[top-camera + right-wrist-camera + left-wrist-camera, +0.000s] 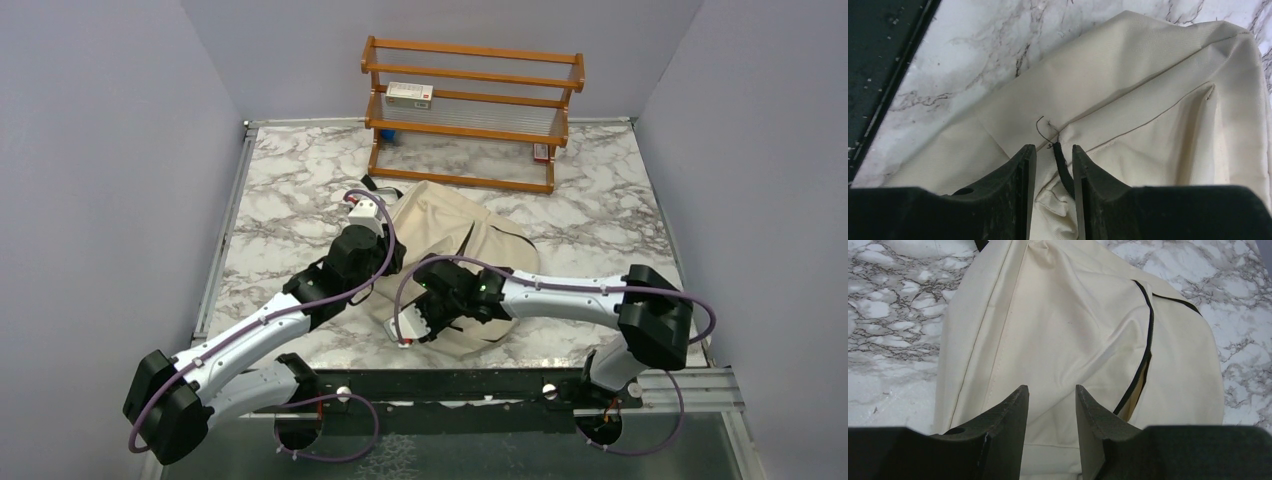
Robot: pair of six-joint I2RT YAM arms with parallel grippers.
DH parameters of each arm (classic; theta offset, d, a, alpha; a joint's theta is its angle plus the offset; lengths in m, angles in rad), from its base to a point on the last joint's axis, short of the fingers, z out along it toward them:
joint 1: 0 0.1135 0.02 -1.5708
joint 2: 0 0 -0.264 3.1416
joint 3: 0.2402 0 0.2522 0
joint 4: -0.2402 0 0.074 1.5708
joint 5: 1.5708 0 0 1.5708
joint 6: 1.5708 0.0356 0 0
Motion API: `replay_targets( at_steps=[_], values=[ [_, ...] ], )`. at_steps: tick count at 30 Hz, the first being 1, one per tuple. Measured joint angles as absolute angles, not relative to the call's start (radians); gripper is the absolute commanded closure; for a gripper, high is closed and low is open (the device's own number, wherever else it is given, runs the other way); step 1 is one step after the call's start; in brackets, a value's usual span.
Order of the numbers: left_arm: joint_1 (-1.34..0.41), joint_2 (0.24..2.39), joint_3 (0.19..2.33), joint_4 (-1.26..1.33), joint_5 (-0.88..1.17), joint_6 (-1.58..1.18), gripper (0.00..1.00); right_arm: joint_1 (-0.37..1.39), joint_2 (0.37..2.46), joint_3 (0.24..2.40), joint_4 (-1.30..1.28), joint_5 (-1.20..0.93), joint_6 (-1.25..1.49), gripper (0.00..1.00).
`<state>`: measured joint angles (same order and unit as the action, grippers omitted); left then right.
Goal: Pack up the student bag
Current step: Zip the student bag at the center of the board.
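Observation:
The student bag (455,215), a big cream canvas backpack, lies flat on the middle of the marble table. My left gripper (372,195) hovers at its far left end. In the left wrist view that gripper (1051,390) is open, with only bag cloth (1063,315) showing beyond the gap, and a black zipper (1148,330) curves along the right, partly parted. My right gripper (420,335) is over the bag's near edge. In the right wrist view it (1053,148) is open above the canvas (1128,90), and a short black strap end (1062,167) lies loose between the fingers, close to the right one.
A wooden two-shelf rack (470,110) stands at the back of the table with a small white and red box (409,94) on its lower shelf and another small item (541,152) low at its right. The dark metal rail (883,60) of the near table edge runs on the near side of my right gripper.

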<state>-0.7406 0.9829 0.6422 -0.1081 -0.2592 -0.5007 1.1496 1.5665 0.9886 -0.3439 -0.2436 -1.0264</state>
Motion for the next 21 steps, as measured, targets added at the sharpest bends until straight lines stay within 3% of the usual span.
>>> replay_targets(
  at_steps=[11, 21],
  values=[
    [-0.74, 0.983, 0.642, -0.108, -0.261, -0.501, 0.59, 1.143, 1.667, 1.051, -0.38, -0.169, -1.156, 0.67],
    [-0.739, 0.983, 0.64, -0.108, -0.262, -0.5, 0.59, 1.119, 1.702, 1.085, -0.423, -0.166, -1.138, 0.91]
  ],
)
